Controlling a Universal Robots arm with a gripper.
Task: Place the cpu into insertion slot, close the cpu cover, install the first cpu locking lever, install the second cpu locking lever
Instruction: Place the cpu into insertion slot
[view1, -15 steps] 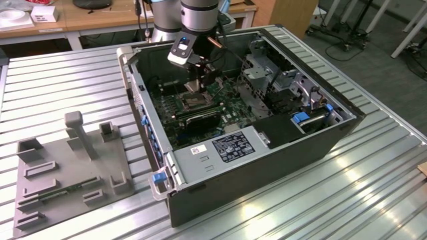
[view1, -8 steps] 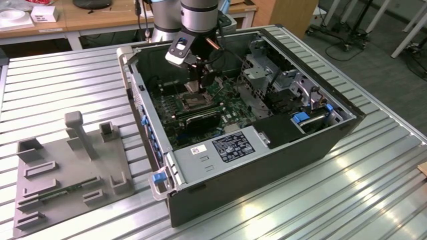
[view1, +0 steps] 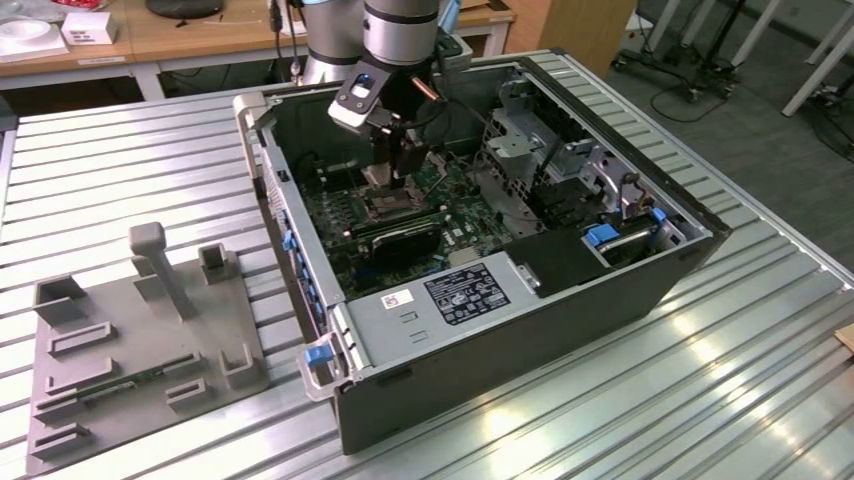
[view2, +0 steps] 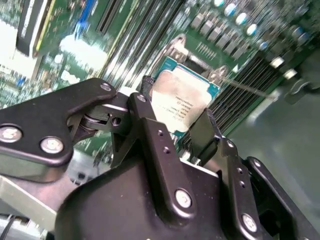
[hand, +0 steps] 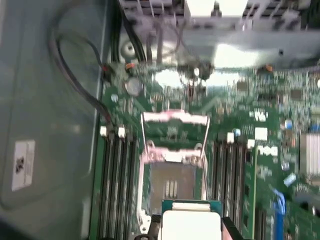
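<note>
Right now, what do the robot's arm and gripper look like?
The arm is a silvery-grey tube with blue trim and a white block at the wrist. The gripper is matte black, built of jointed link plates with silver screws.

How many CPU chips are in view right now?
1. The cpu is gripped in the hand, near the open insertion slot. More could lie hidden behind the walls of the computer case.

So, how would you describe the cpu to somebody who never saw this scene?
Find the open dark case on the table, then the green board inside. Above it, the jaws hold the cpu: a small flat pale-silver square with a teal edge.
</note>
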